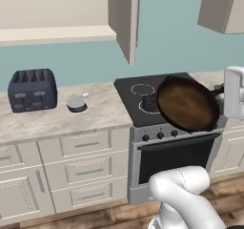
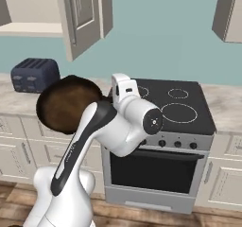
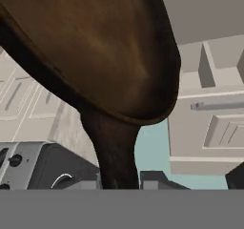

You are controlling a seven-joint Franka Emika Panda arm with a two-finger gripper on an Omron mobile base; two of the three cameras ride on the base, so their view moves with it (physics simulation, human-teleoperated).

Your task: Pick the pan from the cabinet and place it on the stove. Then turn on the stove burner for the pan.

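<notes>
The pan (image 1: 187, 103) is a round dark brown skillet, held tilted in the air above the front right of the stove (image 1: 136, 87). My gripper (image 1: 228, 90) is shut on its thin handle (image 1: 217, 89) at the right. In the right base view the pan (image 2: 65, 104) hangs left of the stove (image 2: 189, 122), partly behind my arm. The hand view looks along the handle (image 3: 112, 151) up to the pan's bowl (image 3: 95, 46), with my gripper (image 3: 118, 183) closed at the handle's base. White burner rings (image 2: 178, 93) show on the black glass. The cabinet door (image 1: 127, 19) stands open.
A dark blue toaster (image 1: 32, 90) and a small grey round object (image 1: 76, 104) sit on the counter left of the stove. A row of black knobs (image 1: 160, 135) lines the stove's grey front. Another wall cabinet (image 1: 223, 8) hangs at the upper right. Drawer units (image 1: 86, 168) are below the counter.
</notes>
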